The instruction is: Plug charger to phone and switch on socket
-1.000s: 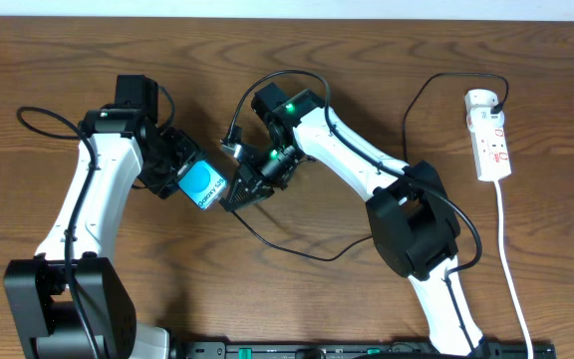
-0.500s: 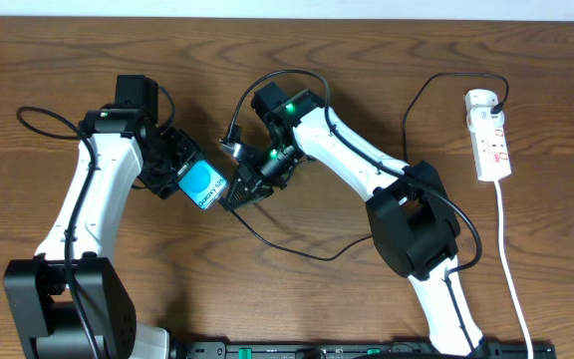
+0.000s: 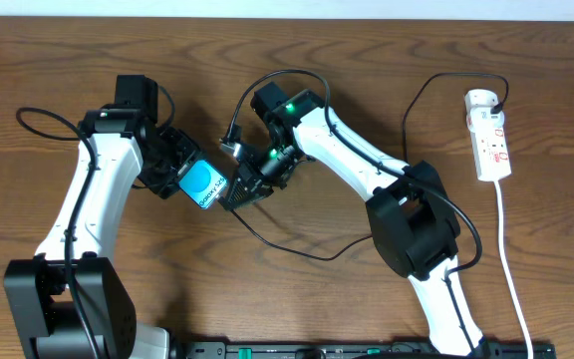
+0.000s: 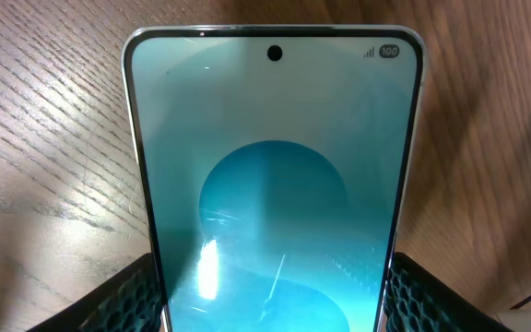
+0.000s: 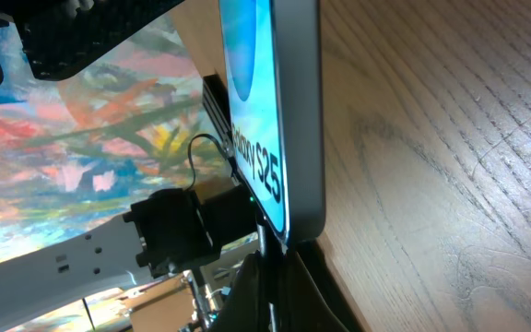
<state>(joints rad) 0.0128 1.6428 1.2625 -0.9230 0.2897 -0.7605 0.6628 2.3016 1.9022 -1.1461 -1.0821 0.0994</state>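
One phone (image 3: 203,185), charger (image 3: 317,257) tip hidden

Phone (image 4: 275,184) btm cut off by frame edge; charger (image 3: 312,256) tip hidden btw right fingers (image 3: 239,192).

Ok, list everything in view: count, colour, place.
phone: one, cyan screen with dark edges, centre-left, in the left gripper
charger cable: one, thin and black, looping from the power strip across the table towards the right gripper
power strip: one, white with red markings, far right
white cord: one, running from the power strip to the near edge
table: one, brown wood
left arm: one, white and black, left side
right arm: one, white and black, centre-right
left gripper: one, black, clamped on the phone
right gripper: one, black, at the phone's Galaxy S25 end; its grip is hidden
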